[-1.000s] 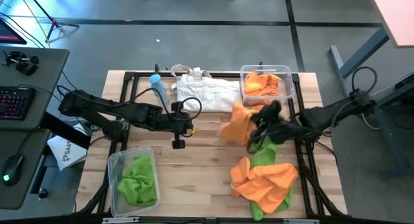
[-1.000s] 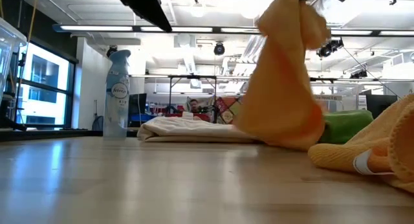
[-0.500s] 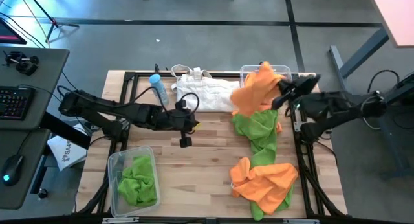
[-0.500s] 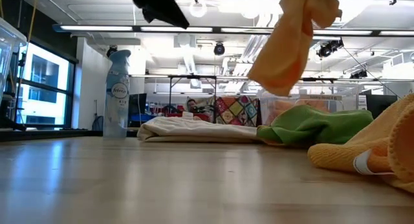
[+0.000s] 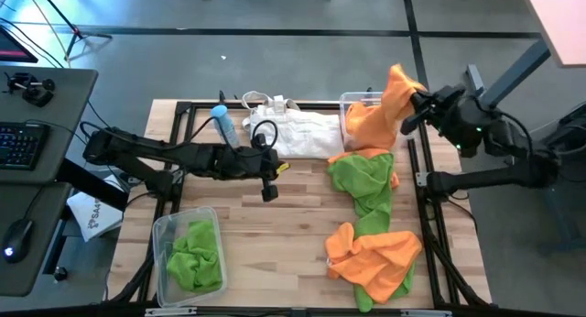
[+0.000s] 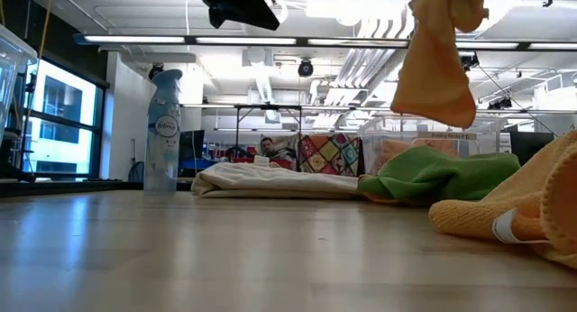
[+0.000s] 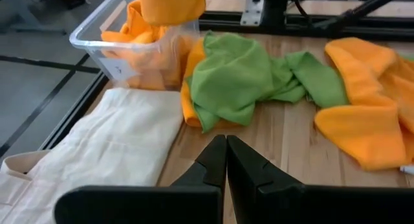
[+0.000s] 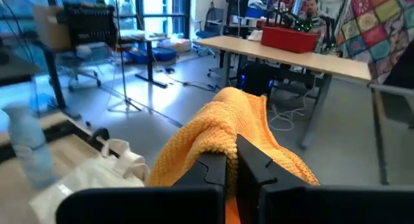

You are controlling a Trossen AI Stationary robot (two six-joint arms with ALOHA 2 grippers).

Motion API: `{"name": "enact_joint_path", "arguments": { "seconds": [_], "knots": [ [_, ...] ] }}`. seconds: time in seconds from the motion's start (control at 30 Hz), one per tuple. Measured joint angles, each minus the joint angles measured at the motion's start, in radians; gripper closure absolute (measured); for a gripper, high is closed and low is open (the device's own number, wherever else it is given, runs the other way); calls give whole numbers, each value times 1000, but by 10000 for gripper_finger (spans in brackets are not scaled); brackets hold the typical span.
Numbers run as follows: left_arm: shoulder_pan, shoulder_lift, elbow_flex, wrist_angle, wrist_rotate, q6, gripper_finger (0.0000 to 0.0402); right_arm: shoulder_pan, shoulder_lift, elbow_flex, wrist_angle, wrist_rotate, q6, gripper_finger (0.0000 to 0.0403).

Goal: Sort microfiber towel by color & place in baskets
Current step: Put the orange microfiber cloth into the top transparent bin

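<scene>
- An orange microfiber towel (image 5: 383, 108) is clamped between the closed fingers of the right end effector (image 5: 411, 113) and is held hanging above the clear basket (image 5: 408, 103) at the far right corner of the bench (image 5: 275, 244).
- That basket is already seen to hold other orange cloth; judged from this, the orange sorting is under way and the held towel is about to be released there.
- A second clear basket (image 5: 163, 233) at the near left corner is seen to hold a green towel (image 5: 195, 256), so part of the green sorting appears done.
- Still to be sorted: a green towel (image 5: 361, 178) lying just beside the far basket, over a bit of orange cloth, and an orange towel (image 5: 374, 257) heaped at the near right with green cloth showing beneath it.
- The left end effector (image 5: 268, 191) is held above the middle of the bench with its fingers pressed together and nothing between them.
- A white fabric bag (image 5: 291, 132) and a spray bottle (image 5: 224, 127) are left at the far side, apart from the sorting.
</scene>
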Motion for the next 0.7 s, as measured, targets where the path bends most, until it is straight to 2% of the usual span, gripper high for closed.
{"name": "enact_joint_path", "arguments": {
  "seconds": [0.23,0.33,0.53,0.7],
  "knots": [
    [3,0,0,30,0,-1,401,-186,53,0,41,-14,-82,403],
    [0,0,0,30,0,-1,401,-263,54,0,80,-54,-95,403],
    [0,0,0,29,0,-2,401,-400,75,0,82,-249,-54,403],
    [-1,0,0,29,15,-7,401,-501,167,0,-41,-377,54,403]
  ]
}}
